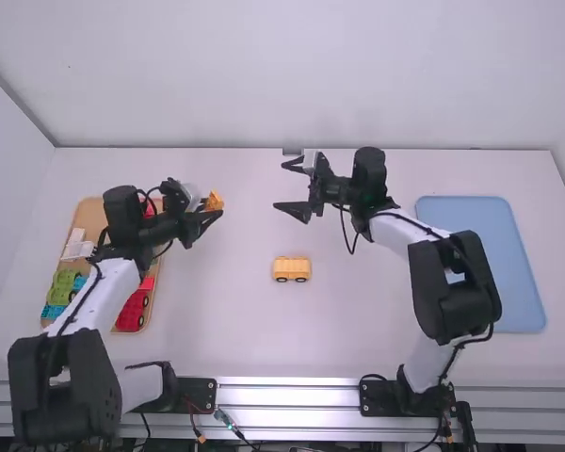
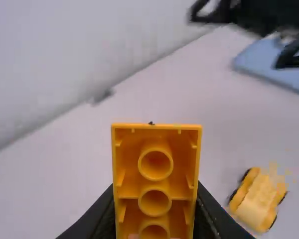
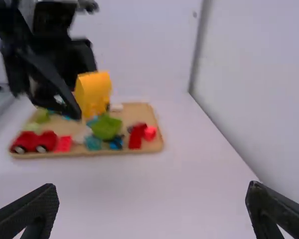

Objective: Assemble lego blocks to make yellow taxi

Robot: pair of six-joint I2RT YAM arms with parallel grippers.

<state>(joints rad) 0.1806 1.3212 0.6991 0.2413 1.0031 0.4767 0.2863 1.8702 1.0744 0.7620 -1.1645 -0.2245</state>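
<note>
High view: left hand [image 1: 211, 206] grips the yellow block [image 1: 215, 201] between its fingers, right hand [image 1: 280, 185] spread.

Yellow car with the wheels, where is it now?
In the high view, the yellow car sits mid-table, between the wooden tray on the left and the blue tray on the right, nearer the camera than the right hand.

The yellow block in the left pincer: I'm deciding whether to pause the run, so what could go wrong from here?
The yellow block has its hollow, tubed underside facing the left wrist camera; unless the left pincer turns it suitably, it may not seat.

The yellow wheeled piece stands unheld on the table, so it could roll when pressed.

The right pincer hangs open beyond that piece; both arms converging there might bump.
</note>
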